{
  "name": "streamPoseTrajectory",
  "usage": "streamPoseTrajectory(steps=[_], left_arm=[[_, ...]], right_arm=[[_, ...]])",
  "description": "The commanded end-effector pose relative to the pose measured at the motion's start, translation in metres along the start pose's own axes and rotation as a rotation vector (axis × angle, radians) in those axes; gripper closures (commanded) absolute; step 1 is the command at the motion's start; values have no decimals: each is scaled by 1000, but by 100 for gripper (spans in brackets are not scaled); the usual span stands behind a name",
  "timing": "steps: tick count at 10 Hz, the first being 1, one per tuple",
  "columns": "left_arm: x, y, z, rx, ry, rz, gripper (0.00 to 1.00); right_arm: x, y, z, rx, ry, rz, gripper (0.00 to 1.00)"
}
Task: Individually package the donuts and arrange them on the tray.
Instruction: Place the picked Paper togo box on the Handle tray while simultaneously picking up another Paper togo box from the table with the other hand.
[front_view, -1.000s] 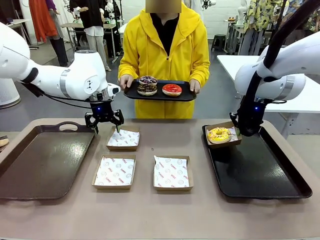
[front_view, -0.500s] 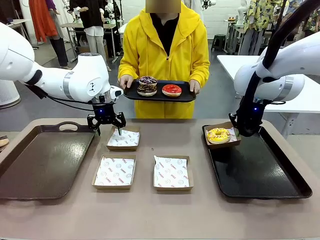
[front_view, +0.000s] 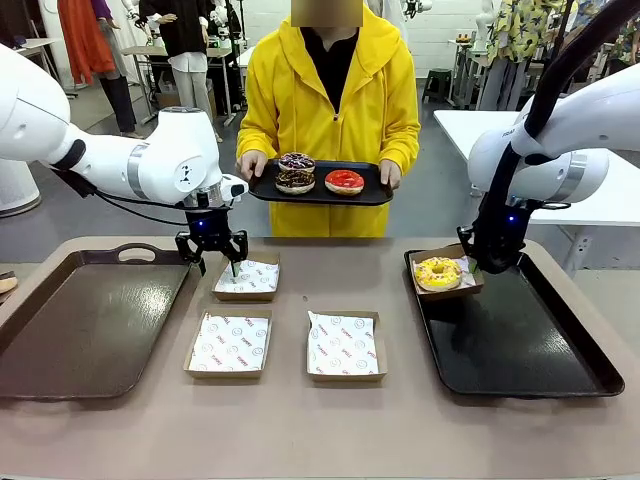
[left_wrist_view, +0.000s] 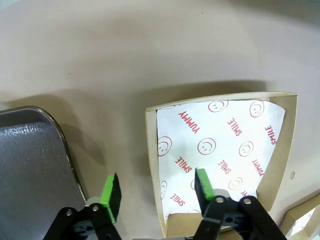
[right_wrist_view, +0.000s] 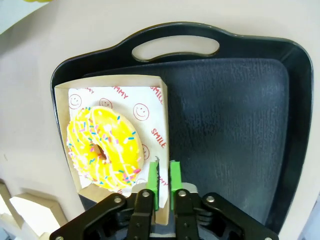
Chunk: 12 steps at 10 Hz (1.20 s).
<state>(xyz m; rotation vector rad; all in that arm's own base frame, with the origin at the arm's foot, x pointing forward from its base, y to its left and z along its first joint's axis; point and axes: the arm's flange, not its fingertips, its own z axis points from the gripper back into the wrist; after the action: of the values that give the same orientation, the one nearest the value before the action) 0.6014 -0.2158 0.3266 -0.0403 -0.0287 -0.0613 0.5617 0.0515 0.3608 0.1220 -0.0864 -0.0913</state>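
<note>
A: Nearest: front boxes on the bench, paper-lined, unfilled. Just behind: left gripper low over the empty box, fingers apart, straddling one wall, one pad above the paper, one outside, just beside the brown tray.

B: Hazard on closing: creasing thin card, or pinching the paper and dragging it out. Possibly nudging the tray rim as well.

A: Over on the right: right gripper pinched nearly together on a side wall of the donut box. Yellow donut inside, box at the far left corner of the black tray, seemingly riding on the rim. Cannot tell whether flat.

B: Worst case there: releasing on a tilt, tipping box and donut back onto the bench. Also frosting close to the pads; smearing likely on a careless pull-out.

A: Farthest: red donut and two stacked chocolate donuts, unboxed, on the person's tray.

B: Handover needed; danger of bumping that tray on a long reach.
</note>
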Motion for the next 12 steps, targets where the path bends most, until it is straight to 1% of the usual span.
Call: streamPoseTrajectory(steps=[1, 2, 3, 4, 5, 6, 11, 12], left_arm=[[5, 1, 4, 2, 14, -23, 100], [4, 1, 4, 3, 15, -26, 100], [4, 1, 4, 4, 14, -28, 100], [4, 1, 5, 5, 14, -32, 93], [4, 1, 5, 6, 14, -35, 100], [4, 0, 6, 7, 15, -35, 100], [4, 0, 9, 9, 14, -39, 100], [7, 0, 12, -2, 15, -39, 100]], right_arm=[[5, -1, -2, 45, 0, 14, 20], [5, -1, -2, 46, 1, 13, 0], [5, 0, -1, 47, 1, 13, 0], [5, 0, -1, 48, 0, 12, 0], [5, 0, -1, 50, 0, 11, 3], [5, 0, -1, 52, 2, 10, 0], [2, -1, 4, 76, -5, 15, 0], [-3, -2, 11, 124, 2, 17, 0]])
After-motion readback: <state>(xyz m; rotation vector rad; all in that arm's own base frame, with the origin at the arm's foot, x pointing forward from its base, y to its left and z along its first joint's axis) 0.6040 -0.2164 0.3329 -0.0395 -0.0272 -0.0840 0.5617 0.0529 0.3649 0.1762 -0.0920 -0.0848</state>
